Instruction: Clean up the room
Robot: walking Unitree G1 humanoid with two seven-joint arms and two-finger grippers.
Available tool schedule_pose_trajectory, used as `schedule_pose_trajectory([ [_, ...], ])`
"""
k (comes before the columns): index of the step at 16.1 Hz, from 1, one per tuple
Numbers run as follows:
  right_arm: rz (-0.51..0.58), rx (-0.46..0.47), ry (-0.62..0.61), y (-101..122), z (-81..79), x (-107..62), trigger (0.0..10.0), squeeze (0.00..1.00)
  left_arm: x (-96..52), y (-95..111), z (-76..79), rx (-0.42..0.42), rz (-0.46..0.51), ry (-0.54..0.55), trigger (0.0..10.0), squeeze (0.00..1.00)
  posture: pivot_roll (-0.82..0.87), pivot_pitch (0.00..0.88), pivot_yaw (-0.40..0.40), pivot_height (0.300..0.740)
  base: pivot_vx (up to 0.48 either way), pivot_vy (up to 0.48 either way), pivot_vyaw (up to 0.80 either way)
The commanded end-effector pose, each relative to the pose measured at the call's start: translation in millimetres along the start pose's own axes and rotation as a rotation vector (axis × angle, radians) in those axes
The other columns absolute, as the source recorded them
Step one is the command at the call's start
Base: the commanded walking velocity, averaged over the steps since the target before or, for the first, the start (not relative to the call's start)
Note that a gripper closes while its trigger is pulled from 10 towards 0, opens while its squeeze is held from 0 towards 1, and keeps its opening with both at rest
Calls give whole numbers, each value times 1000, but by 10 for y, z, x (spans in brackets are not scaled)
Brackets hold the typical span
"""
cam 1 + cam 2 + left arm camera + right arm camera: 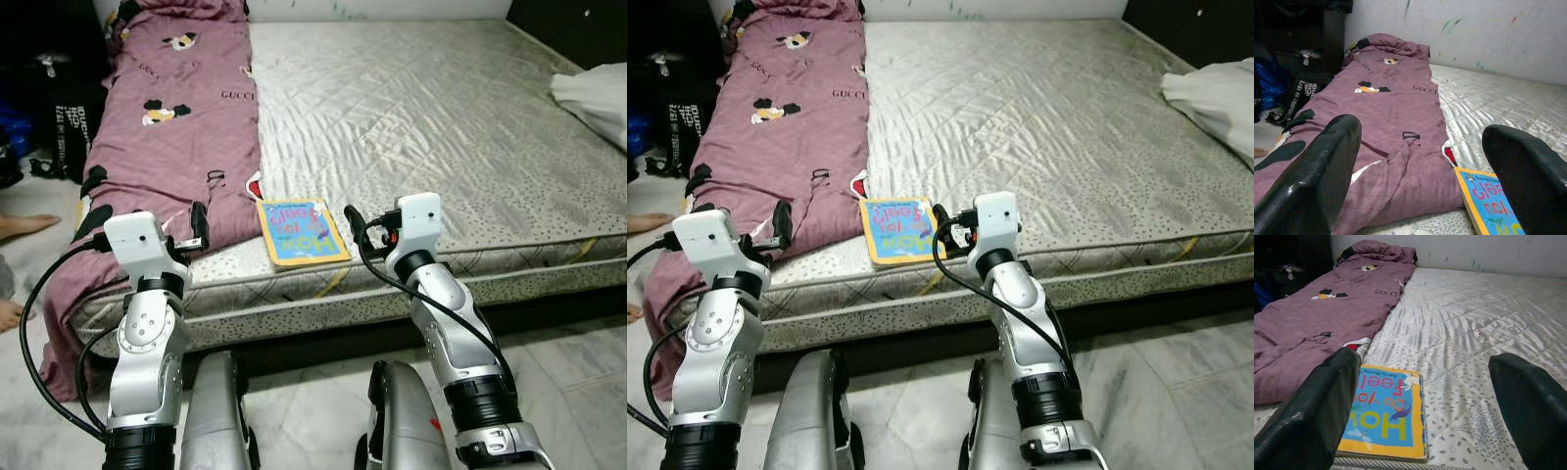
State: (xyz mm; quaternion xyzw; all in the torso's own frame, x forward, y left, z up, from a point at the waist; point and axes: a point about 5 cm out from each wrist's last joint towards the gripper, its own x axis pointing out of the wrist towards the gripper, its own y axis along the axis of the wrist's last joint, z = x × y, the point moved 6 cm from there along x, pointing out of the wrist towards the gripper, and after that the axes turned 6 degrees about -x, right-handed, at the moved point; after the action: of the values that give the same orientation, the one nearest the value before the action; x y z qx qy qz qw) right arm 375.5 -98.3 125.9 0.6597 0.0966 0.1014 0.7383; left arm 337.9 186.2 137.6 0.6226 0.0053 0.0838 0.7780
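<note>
A blue and yellow children's book [302,232] lies at the near edge of the bare quilted mattress [441,117]. A purple patterned blanket [176,117] covers the bed's left strip and hangs over its corner. My right gripper [397,213] is raised just right of the book, at the mattress edge, open and empty. In the right wrist view the book [1386,413] sits low between the spread fingers [1317,411]. My left gripper [145,219] is held up over the blanket's lower end, open and empty, with the blanket [1381,127] ahead of it.
A white cloth [593,98] lies on the bed's far right edge. A black bag [69,117] and blue items stand on the floor left of the bed. A person's bare feet [20,225] rest on the floor at the left. Pale tile floor runs under me.
</note>
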Motion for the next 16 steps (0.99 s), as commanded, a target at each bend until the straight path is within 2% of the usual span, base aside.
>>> schedule_pose_trajectory([
  [1, 0, -10, 8, 7, 0, 17, 10000, 0, 4, 4, 15, 12, 2, -9, 10000, 0, -103, 10, -12, 546, 292, 0, 0],
  [11, -1, -15, 8, 0, -5, 18, 10000, 0, -11, -26, 22, 8, -10, -14, 10000, 0, -104, 16, -11, 546, 329, 0, 88],
  [16, -8, -24, -4, -12, 30, 15, 10000, 0, 17, -94, 2, -4, -37, 2, 10000, 0, -112, 20, -16, 546, 0, 0, 0],
])
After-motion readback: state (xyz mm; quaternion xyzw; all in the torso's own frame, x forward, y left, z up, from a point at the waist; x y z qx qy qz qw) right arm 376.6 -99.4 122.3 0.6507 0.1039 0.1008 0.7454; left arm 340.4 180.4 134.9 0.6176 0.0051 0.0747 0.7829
